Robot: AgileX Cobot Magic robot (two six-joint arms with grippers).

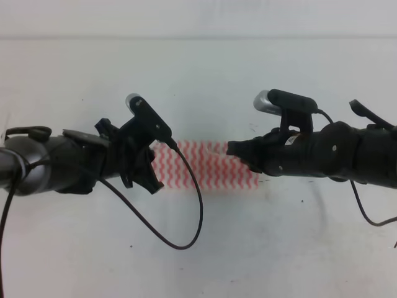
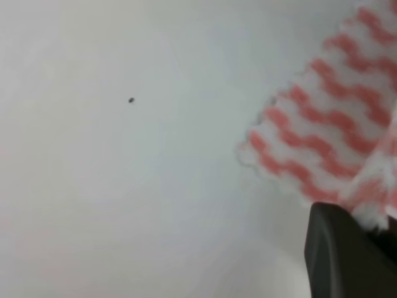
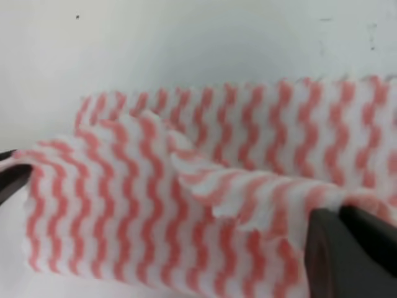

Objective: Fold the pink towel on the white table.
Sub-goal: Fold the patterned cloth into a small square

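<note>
The pink towel (image 1: pixel 214 167) lies in the middle of the white table (image 1: pixel 198 68), between the two arms. My left gripper (image 1: pixel 151 180) sits at the towel's left end. In the left wrist view one dark finger (image 2: pixel 347 254) shows at the bottom right, with a lifted, blurred bit of towel (image 2: pixel 329 124) pinched against it. My right gripper (image 1: pixel 236 149) is over the towel's far edge, right of centre. In the right wrist view the towel (image 3: pixel 186 205) is rumpled, with one layer raised over another, and its edge ends at a dark finger (image 3: pixel 353 254).
A black cable (image 1: pixel 186 236) loops from the left arm down over the table in front of the towel. Another cable hangs by the right arm at the right edge (image 1: pixel 366 211). Bare white tabletop surrounds the towel on all sides.
</note>
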